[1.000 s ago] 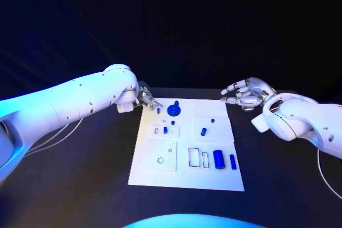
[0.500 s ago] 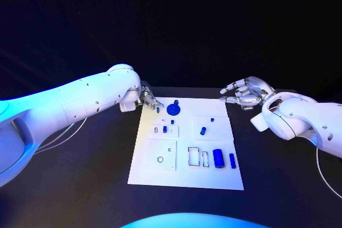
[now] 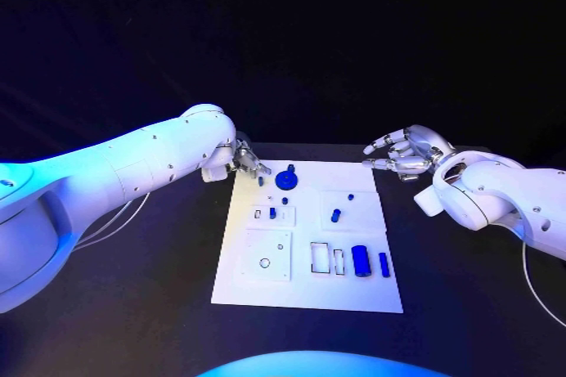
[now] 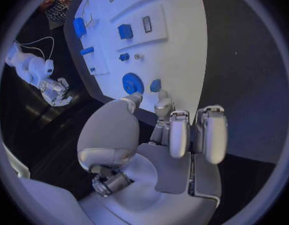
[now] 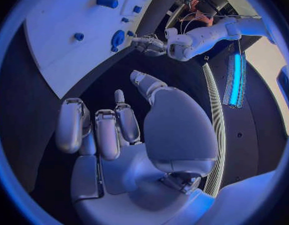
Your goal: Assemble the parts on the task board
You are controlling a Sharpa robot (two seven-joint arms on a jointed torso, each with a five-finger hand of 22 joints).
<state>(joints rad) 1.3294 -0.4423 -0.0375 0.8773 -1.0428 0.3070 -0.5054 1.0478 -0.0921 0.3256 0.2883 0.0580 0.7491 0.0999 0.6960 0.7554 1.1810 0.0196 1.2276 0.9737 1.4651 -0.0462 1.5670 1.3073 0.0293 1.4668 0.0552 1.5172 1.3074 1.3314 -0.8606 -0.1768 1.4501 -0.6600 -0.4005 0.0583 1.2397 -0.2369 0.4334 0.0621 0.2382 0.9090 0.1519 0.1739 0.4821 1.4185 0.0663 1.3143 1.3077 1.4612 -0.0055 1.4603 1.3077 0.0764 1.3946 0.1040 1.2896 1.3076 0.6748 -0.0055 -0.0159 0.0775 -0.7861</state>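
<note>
The left hand (image 3: 245,162) is at the far left corner of the task board (image 3: 309,291), just beside the round blue part (image 3: 287,181) that sits near the board's far edge. A second ago this hand sat a little farther back from the board. Now it is a bit closer to the round blue part, so the arm is creeping toward it. In the left wrist view the hand's fingers (image 4: 179,135) are spread a little and nothing sits between them. The hand is open and holds nothing.

This looks like the start of a reach. The left hand is probably getting ready to pick up the round blue part or the small blue part (image 4: 155,85) right next to it. Nothing has been lifted yet.

The right hand (image 3: 401,154) hangs above the black surface (image 3: 141,311) off the board's far right corner, apart from the board. Its fingers are curled in loosely but apart, and it holds nothing. It sits in almost the same spot as a second ago.

The other blue parts, like the big blue block (image 3: 361,261) and the thin blue bar (image 3: 384,264) near the board's close edge, lie just where they lay before. No part on the board has moved.
</note>
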